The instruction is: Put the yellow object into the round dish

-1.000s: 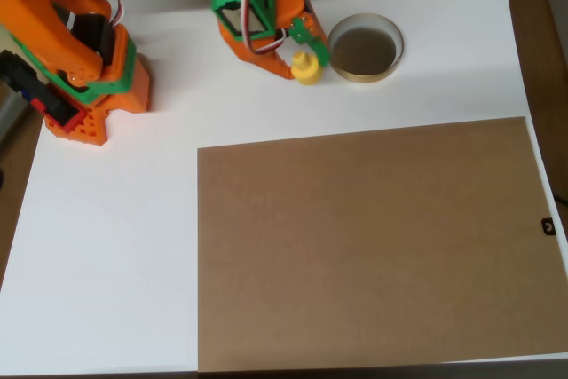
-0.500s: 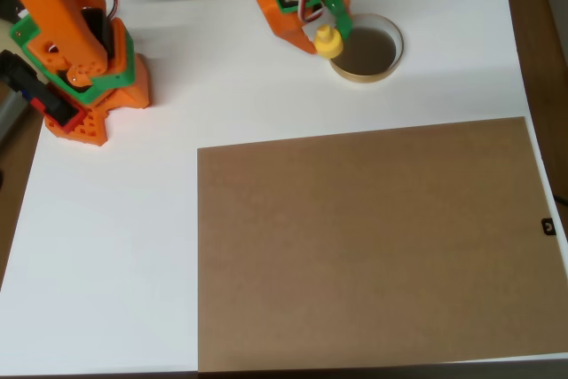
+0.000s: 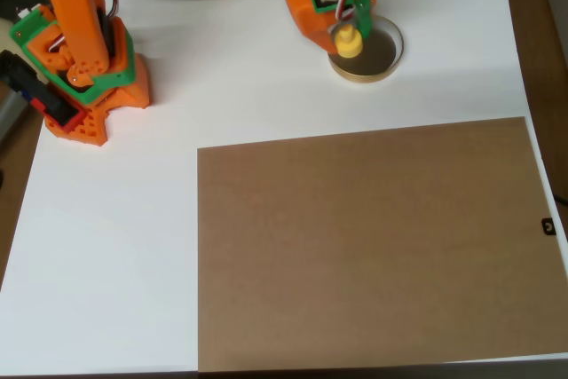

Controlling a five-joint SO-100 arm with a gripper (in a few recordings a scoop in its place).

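White table [image 3: 133,219] (brown board [image 3: 373,246] on it), wooden floor [image 3: 537,33] beside.

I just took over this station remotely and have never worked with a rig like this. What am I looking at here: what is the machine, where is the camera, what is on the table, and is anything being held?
The picture is taken by a fixed camera looking straight down on a white table. The orange and green machine is a small robot arm; its base sits at the upper left, and the arm reaches across the top edge to its two-finger gripper. The gripper is shut on the yellow object, a small plastic piece. Seen from above, that piece sits over the left part of the round dish, a shallow dish with a tan rim and dark bottom. Whether the piece touches the bottom cannot be told from above. A large brown board lies flat over the lower right of the table.
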